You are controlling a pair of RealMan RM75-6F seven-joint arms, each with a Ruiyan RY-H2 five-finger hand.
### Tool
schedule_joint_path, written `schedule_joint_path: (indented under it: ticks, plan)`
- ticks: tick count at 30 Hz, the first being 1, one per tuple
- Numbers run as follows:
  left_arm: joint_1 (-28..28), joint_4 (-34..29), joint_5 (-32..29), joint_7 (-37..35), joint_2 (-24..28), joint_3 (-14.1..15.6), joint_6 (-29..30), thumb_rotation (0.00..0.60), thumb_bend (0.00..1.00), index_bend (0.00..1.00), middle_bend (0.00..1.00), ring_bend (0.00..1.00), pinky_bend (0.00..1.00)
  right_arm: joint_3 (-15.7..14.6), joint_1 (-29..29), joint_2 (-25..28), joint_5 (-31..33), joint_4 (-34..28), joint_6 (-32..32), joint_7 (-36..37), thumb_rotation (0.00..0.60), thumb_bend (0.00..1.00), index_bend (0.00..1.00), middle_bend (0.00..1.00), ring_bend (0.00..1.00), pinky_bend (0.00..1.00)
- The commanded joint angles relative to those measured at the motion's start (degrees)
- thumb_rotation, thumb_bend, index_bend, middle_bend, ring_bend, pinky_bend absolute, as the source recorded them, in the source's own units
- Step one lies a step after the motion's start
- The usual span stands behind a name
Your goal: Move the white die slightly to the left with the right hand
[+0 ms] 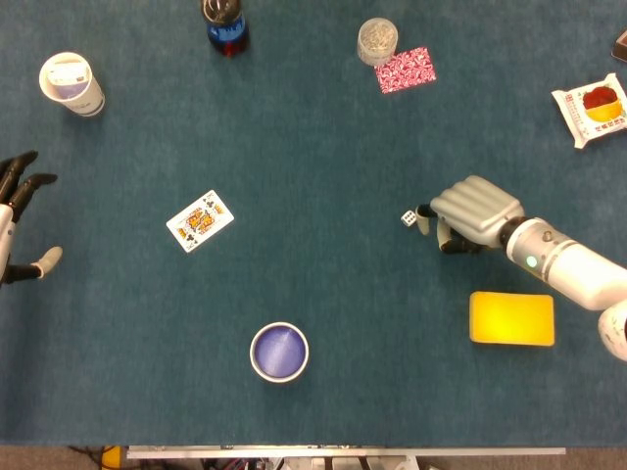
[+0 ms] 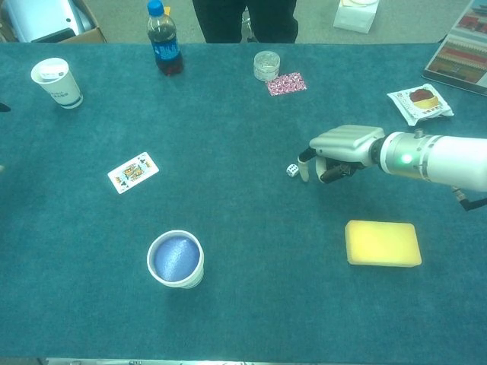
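The small white die point(image 1: 408, 217) point(image 2: 292, 170) lies on the blue-green table cloth, right of centre. My right hand point(image 1: 472, 213) point(image 2: 344, 147) hovers just to its right, knuckles up and fingers bent down toward the cloth. Its nearest fingertip point(image 1: 423, 219) is a narrow gap away from the die and nothing is in the hand. My left hand point(image 1: 20, 220) hovers at the far left edge with fingers spread, holding nothing.
A yellow sponge point(image 1: 511, 318) lies in front of my right forearm. A playing card point(image 1: 200, 220) and a blue cup point(image 1: 279, 351) sit left of the die. Along the far side stand a paper cup point(image 1: 72, 83), cola bottle point(image 1: 225, 24), jar point(image 1: 377, 41), red packet point(image 1: 406, 70), snack packet point(image 1: 593, 113).
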Motion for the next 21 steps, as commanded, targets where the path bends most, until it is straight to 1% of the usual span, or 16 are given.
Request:
schedule_joint_path:
  ticks: [1,9,21]
  plan:
    - [0.02,0.08,-0.04,-0.04,-0.05,0.05,-0.03,0.6,0.21,0.19,0.08,0.08,0.36,0.1,0.0,-0.19,0.1,0.17,0.2,0.05,0.344,1.0,0.37,1.0,1.0,1.0]
    - [0.08,0.57,-0.17,-0.38,-0.3,0.16,-0.16,0.6,0.21,0.19,0.08,0.08,0.36,0.59,-0.3,-0.96,-0.31,0.87,0.99,0.76,0.349,1.0,0.31,1.0,1.0,1.0]
    - [0.25,1.14,-0.23,-0.98,-0.52,0.3,-0.12,0.6,0.21,0.19,0.07,0.08,0.36,1.49,-0.66,-2.0,-1.62,1.96,1.3,2.48,0.349,1.0,0.31,1.0,1.0,1.0]
